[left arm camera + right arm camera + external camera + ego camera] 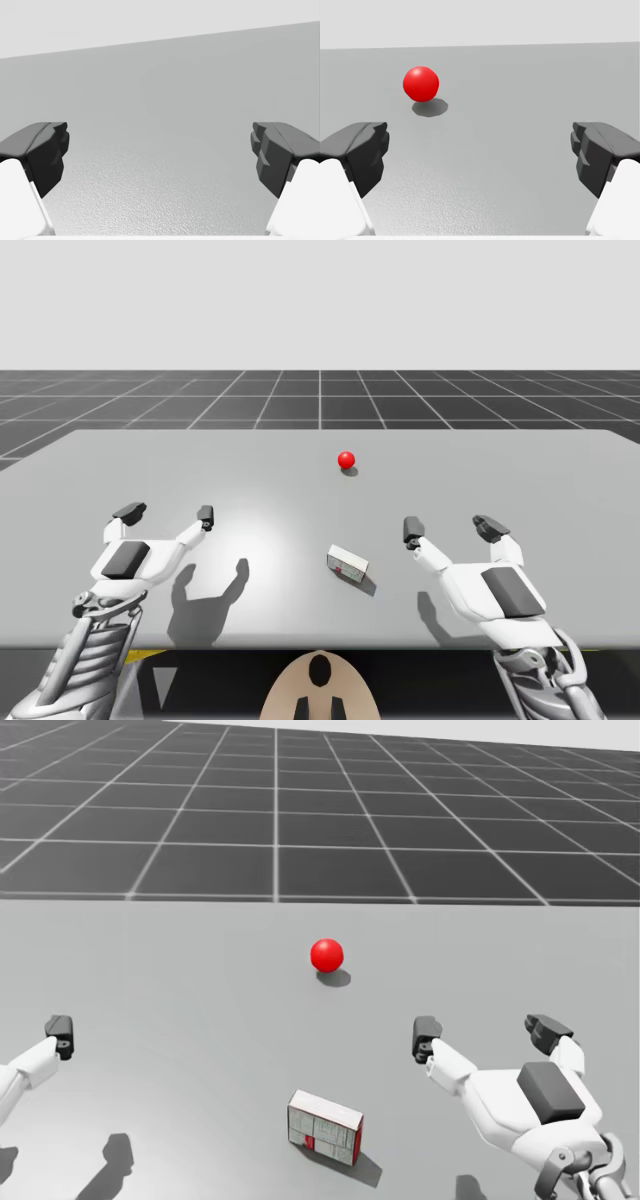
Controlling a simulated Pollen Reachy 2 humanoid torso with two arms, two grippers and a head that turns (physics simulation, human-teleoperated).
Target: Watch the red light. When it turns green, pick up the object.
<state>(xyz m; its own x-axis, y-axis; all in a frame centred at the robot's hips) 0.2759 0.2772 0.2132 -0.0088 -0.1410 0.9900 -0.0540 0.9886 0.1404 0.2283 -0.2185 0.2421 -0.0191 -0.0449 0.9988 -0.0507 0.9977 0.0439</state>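
A white box (348,564) with red markings lies on the grey table (240,465) near its front edge, between the left gripper (167,512) and the right gripper (451,529), nearer the right. The light (346,459), a ball, glows red farther back, well apart from the box and ahead of the right gripper. Both grippers hover above the table, fingers spread wide, grasping nothing.

Grey table (150,470), dark gridded floor (320,395) beyond — pale backdrop (320,300), perhaps wall.
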